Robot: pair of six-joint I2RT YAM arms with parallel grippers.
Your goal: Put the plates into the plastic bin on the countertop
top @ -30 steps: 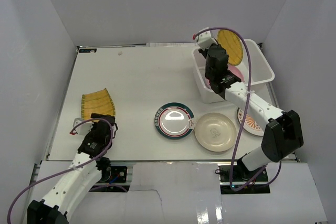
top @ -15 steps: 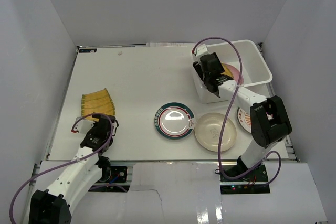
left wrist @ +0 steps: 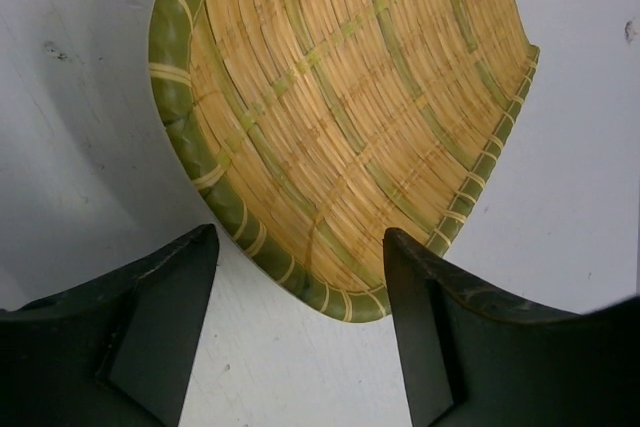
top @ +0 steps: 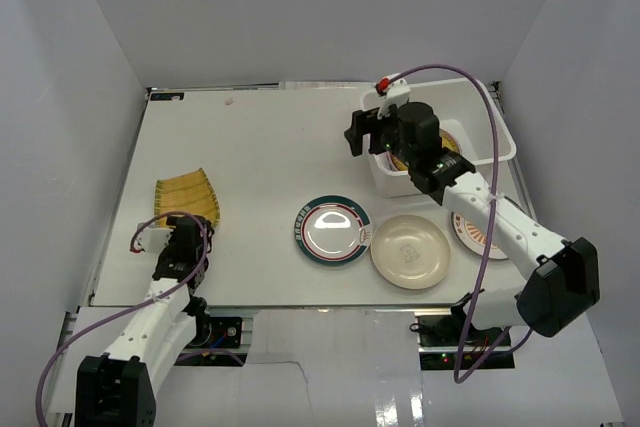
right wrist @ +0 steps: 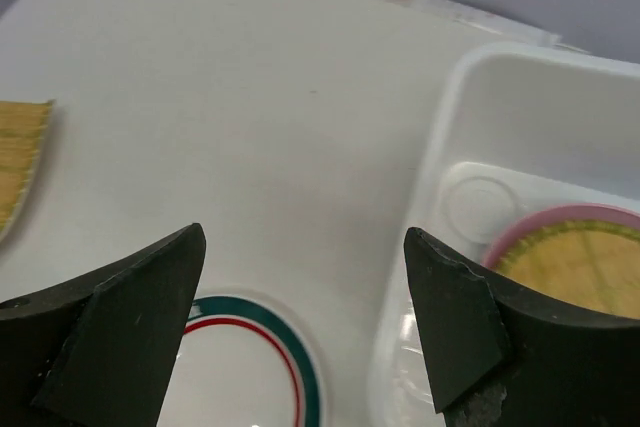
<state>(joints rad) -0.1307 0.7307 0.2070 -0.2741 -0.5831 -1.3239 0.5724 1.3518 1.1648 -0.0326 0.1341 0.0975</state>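
Note:
The yellow ribbed plate (top: 186,199) lies flat at the left of the countertop (top: 260,147). My left gripper (top: 184,239) is open at its near edge, its fingers on either side of the plate's (left wrist: 350,117) near corner without touching it. The white plastic bin (top: 487,98) holds the yellow woven plate (right wrist: 585,267) resting on the pink plate (right wrist: 560,219). My right gripper (top: 363,137) hangs open and empty above the bin's left wall (right wrist: 440,167). The green-rimmed plate (top: 332,230), the cream plate (top: 410,251) and the orange-sunburst plate (top: 468,234), partly under the right arm, lie near the front.
Pale walls close in the countertop on three sides. The right arm's purple cable (top: 492,132) arcs over the bin. The left arm's cable (top: 150,229) loops beside the left gripper, close to the left edge.
My right gripper let go of the yellow woven plate into the bin, opened, and moved leftward and a little down to the bin's left wall. My left gripper moved forward to the ribbed plate's corner, its jaws narrowing a little.

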